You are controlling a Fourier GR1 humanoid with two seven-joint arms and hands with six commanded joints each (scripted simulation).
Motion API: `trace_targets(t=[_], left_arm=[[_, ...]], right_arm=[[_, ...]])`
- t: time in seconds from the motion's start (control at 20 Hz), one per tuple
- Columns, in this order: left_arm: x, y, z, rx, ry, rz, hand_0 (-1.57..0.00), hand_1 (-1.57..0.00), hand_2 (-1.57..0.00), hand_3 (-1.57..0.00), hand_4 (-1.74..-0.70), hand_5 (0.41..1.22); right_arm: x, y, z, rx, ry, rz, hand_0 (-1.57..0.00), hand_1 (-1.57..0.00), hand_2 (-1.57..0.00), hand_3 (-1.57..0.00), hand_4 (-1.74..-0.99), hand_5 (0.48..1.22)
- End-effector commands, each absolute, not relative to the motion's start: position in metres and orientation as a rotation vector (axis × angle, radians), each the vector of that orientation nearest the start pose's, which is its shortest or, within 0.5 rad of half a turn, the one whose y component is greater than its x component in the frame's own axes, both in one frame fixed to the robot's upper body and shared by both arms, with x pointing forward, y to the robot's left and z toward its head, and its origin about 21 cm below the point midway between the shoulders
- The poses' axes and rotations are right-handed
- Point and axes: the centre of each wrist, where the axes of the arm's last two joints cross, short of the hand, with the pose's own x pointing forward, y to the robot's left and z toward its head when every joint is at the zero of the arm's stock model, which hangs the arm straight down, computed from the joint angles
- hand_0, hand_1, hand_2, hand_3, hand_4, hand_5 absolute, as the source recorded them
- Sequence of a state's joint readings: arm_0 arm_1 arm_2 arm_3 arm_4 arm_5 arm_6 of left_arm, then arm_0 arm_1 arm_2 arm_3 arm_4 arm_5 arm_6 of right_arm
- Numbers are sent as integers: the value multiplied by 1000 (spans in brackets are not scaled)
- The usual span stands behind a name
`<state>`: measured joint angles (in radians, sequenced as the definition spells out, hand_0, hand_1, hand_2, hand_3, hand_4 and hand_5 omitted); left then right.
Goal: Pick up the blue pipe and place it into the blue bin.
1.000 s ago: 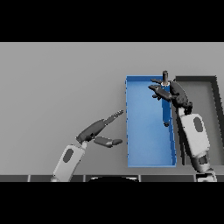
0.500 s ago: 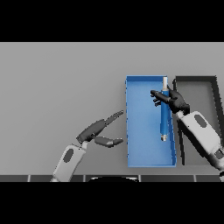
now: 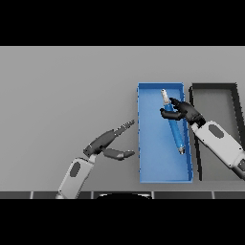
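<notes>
The blue pipe (image 3: 175, 130) with a pale tip lies lengthwise inside the blue bin (image 3: 149, 143), in its right half. My right hand (image 3: 185, 112) reaches in over the bin's right wall and hovers at the pipe's upper part. Its thumb and fingers are spread apart across the pipe and do not clamp it. My left hand (image 3: 106, 141) rests open over the table just left of the bin, fingers pointing toward it.
A dark grey bin (image 3: 213, 93) stands directly right of the blue bin, and my right forearm (image 3: 221, 144) crosses over it. Grey table stretches to the left and back.
The right hand lowered the pipe from a raised tilt until it lay along the bin floor, then stayed over its upper part and loosened its fingers. The left hand stayed put.
</notes>
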<state>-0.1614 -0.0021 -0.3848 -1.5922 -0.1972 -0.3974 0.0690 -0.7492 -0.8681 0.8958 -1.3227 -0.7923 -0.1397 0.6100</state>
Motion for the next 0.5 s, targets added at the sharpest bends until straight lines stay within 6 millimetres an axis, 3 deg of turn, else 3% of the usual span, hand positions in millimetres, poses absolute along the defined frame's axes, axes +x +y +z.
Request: trace_targets(t=[0.0, 0.2, 0.45], left_arm=[[258, 118, 38, -428, -1566, -874, 1, 1, 1, 1, -930, 496], [257, 125, 40, -430, -1571, -869, 1, 1, 1, 1, -931, 495], [260, 112, 36, -409, -1565, -870, 1, 1, 1, 1, -930, 495]], right_arm=[[344, -246, 110, -172, -839, 652, -59, -55, -53, -15, -1144, 759], [342, -244, 110, -176, -839, 712, -23, -22, -21, -6, -1095, 718], [341, -244, 110, -170, -839, 759, -19, -17, -17, -4, -1084, 714]])
